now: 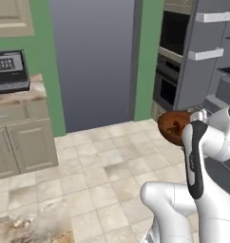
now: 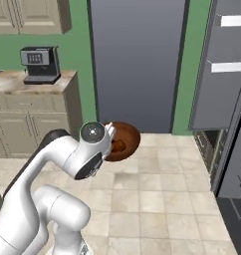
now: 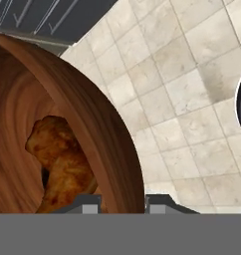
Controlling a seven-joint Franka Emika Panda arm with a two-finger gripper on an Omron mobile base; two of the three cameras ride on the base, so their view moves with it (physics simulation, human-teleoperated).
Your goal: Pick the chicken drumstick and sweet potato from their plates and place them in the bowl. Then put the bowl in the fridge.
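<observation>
Bowl (image 3: 67,124), round, dark reddish-brown and wood-like, hangs above the tiled floor (image 1: 102,166) with the claw (image 3: 122,201) clenched on its rim; a browned chicken drumstick (image 3: 60,164) lies inside. Sweet potato: cannot tell. The grey steel fridge (image 2: 227,74) at three o'clock stands open, awaiting the bowl.

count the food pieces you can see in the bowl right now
1: a golden-brown piece, apparently the chicken drumstick, low inside the bowl the gripper holds by its rim. The sweet potato may be hidden.
</observation>
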